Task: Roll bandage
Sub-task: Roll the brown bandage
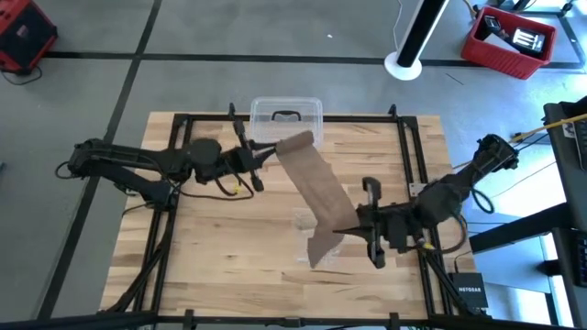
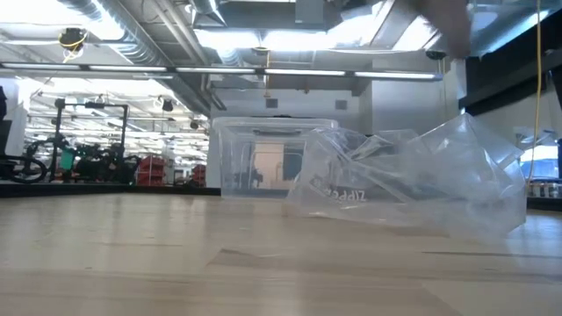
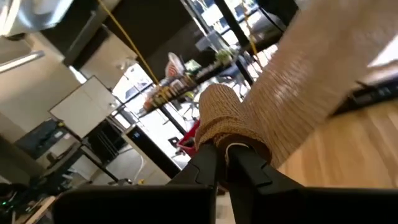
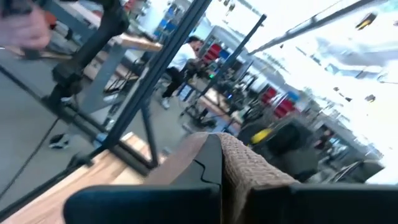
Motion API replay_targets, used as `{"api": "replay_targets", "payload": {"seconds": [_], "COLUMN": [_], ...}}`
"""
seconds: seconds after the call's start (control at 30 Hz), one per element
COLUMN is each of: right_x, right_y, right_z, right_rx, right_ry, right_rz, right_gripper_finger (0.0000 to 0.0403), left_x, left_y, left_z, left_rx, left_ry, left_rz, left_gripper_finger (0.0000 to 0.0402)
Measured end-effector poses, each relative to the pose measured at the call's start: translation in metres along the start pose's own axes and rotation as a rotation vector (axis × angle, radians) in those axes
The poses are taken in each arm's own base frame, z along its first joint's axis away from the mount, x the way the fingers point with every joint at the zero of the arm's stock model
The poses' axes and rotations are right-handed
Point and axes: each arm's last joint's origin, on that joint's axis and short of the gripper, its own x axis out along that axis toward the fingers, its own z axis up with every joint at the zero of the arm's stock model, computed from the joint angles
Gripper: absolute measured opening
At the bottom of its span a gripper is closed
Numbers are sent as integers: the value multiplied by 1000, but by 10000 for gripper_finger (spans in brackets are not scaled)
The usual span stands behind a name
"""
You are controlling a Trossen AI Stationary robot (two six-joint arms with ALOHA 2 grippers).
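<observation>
The bandage [image 1: 315, 191] is hanging stretched in the air above the desk [image 1: 229, 257], running diagonally from the far middle toward the near right, and both arms are holding it up. The left arm is reaching in from the left side, elbow bent, and the left gripper [image 1: 266, 156] is clenching the strip's bunched far end just in front of the clear plastic box [image 1: 286, 114]. The right arm is coming in from the right edge, forearm level, and the right gripper [image 1: 344, 225] is pinching the strip near its lower end, which is dangling over the crinkled clear plastic bag [image 2: 413, 180].
</observation>
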Motion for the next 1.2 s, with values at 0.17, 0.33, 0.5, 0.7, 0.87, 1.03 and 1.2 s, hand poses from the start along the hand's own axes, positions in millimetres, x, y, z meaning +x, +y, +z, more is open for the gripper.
{"api": "replay_targets", "payload": {"seconds": [0.17, 0.33, 0.5, 0.7, 0.87, 1.03, 1.2], "right_x": [3, 9, 13, 10, 9, 3, 4], "right_y": [-11, -33, -74, -121, -151, -176, -193], "right_z": [13, 22, 21, 11, -15, -47, -80], "right_rx": [13, -13, 76, 93, 127, 234, 323], "right_ry": [-17, -8, 28, 57, 128, 214, 308], "right_rz": [-52, -155, -327, -485, -562, -552, -534], "right_gripper_finger": [2, 2, 3, 2, 2, 2, 2], "left_x": [-2, -5, -8, -14, -24, -35, -44], "left_y": [-22, -46, -79, -120, -143, -155, -160], "left_z": [-15, -23, -27, -31, -28, -19, -15], "left_rx": [39, 65, 73, 124, 134, 123, 104], "left_ry": [29, 27, 38, 35, 17, -42, -69], "left_rz": [-58, -121, -214, -318, -375, -397, -425], "left_gripper_finger": [7, 4, 5, 5, 6, 7, 10]}}
